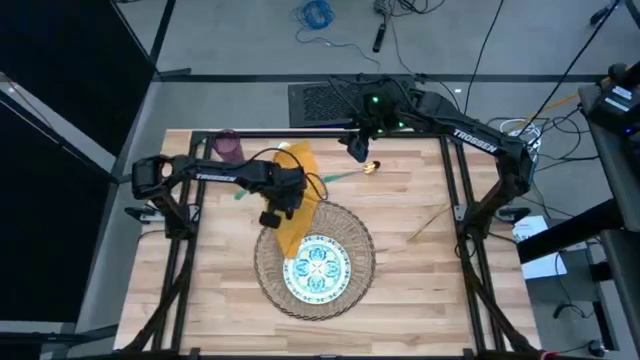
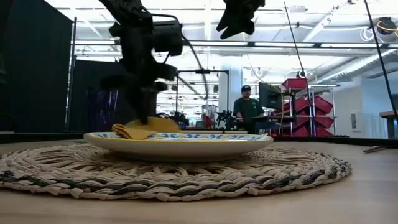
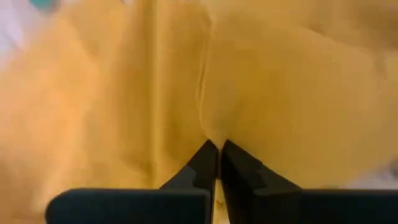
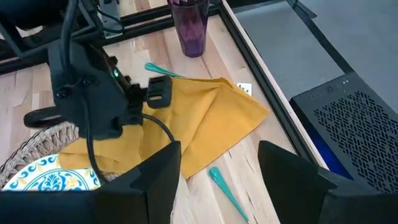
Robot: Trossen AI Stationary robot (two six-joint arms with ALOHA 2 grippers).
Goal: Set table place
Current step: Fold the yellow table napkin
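The mustard-yellow napkin (image 1: 296, 200) stretches from the table's far side to the white-and-teal plate (image 1: 320, 268), where its near end (image 2: 138, 130) rests on the rim. The plate sits on the round woven placemat (image 1: 352, 238). My left gripper (image 1: 283, 208) is shut on the napkin beside the plate. My right gripper (image 1: 358, 148) hangs open, high near the far edge, above a gold spoon with a teal handle (image 1: 368, 168). The purple cup (image 1: 228, 147) stands at the far left. My left gripper pinches a raised fold of the napkin (image 3: 214, 132) between its two fingers, toward the napkin's plate end. The fingers (image 2: 144, 111) come from above, pointing down. The cloth is slack; its near end lies on the plate, and its far part (image 4: 224, 112) lies on the table.
Another teal-handled piece (image 4: 158, 68) pokes out from under the napkin near the cup. A thin gold piece of cutlery (image 1: 428, 222) lies right of the placemat. Black rails (image 1: 452, 190) frame the table. Bare wood lies at the near left and near right.
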